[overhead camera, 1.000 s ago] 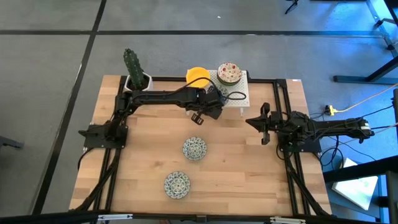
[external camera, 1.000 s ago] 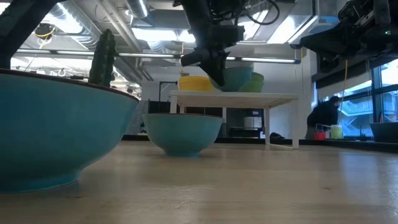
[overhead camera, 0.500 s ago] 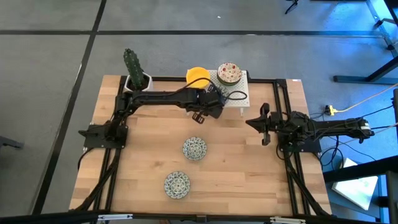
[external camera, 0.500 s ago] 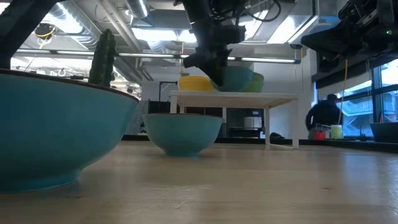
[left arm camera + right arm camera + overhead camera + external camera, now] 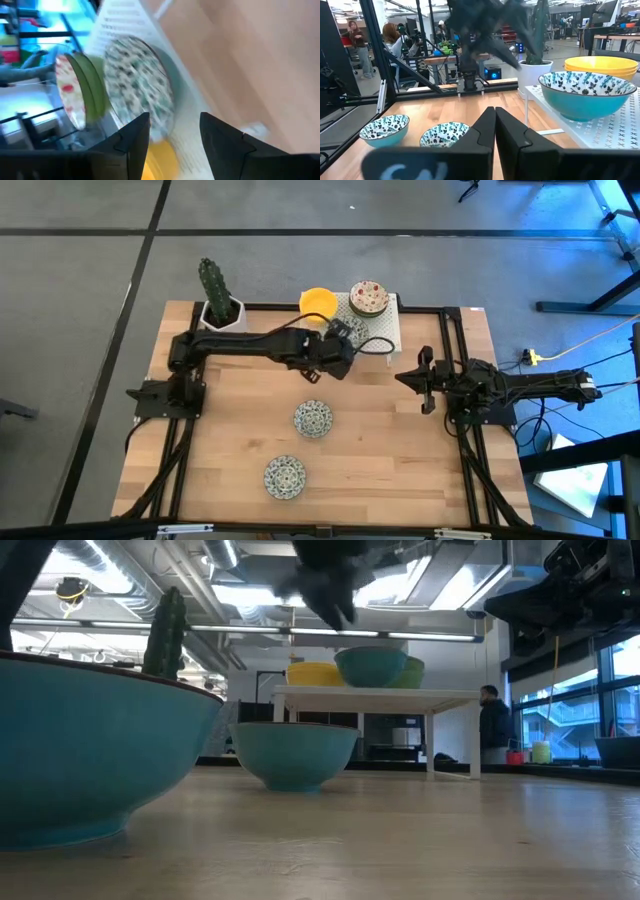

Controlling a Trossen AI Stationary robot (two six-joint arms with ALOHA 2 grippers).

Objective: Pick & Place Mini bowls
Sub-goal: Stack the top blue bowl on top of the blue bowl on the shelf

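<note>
on the perforated white rack [image 5: 385, 328], a glossy round patterned bowl [image 5: 140, 87] sat just beyond the left tool [image 5: 172, 131], its fingers parted and empty.

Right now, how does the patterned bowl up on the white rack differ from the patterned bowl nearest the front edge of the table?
The rack bowl stands raised on the white rack beside the yellow bowls; the front bowl sits on the bare wooden table. The left gripper is close to the rack bowl and far from the front bowl. Both are white with a blue-green pattern inside, and both sit upright.
</note>
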